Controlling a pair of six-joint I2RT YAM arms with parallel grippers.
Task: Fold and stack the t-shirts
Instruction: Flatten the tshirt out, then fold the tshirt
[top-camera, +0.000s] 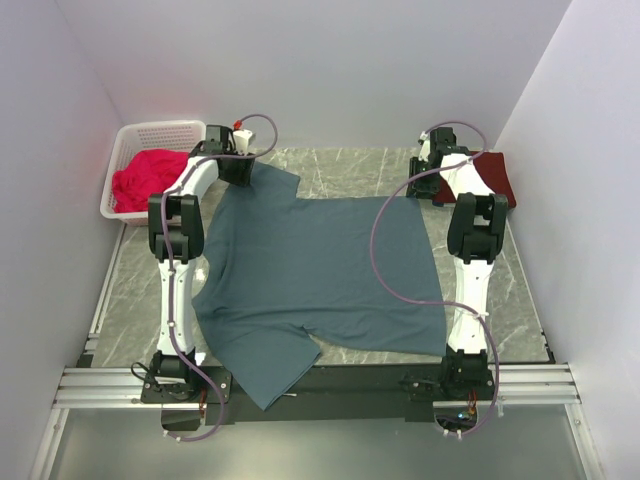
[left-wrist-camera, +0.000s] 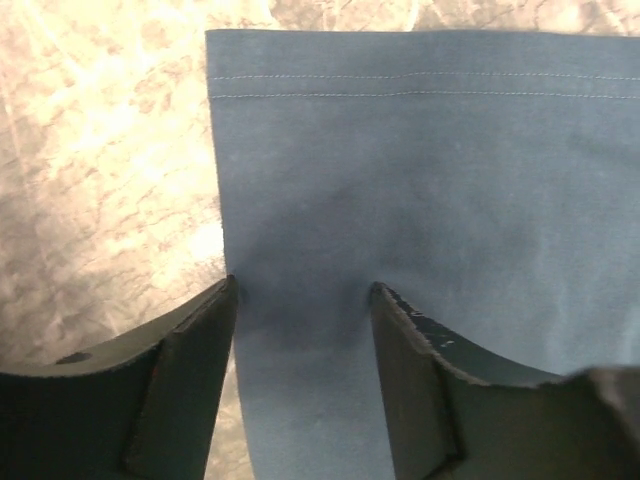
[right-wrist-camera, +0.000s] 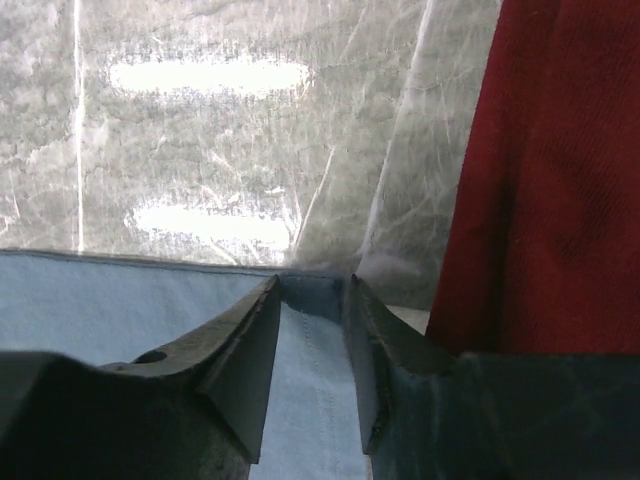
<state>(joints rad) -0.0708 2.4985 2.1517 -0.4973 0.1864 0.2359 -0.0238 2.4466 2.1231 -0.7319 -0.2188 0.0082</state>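
1. The slate blue-grey t-shirt (top-camera: 320, 270) lies spread flat across the marble table (top-camera: 340, 165), one sleeve reaching over the near edge; the maroon t-shirt (top-camera: 497, 175) sits at the far right corner.
2. My left gripper (left-wrist-camera: 300, 290) stands wide at the blue shirt's far-left corner, one finger on bare marble, the other on cloth; nothing is pinched.
3. My right gripper (right-wrist-camera: 312, 285) is narrow over the far-right corner; whether it has bitten the cloth I cannot tell.
4. I judge the cloth light, limp and prone to drag, so it should be taken at the stitched corners, both together, and lifted evenly.
5. Room is tight: maroon cloth just beside the right fingers, a white basket (top-camera: 150, 130) of red cloth (top-camera: 150, 175) far left, walls all round; the open space is toward me.
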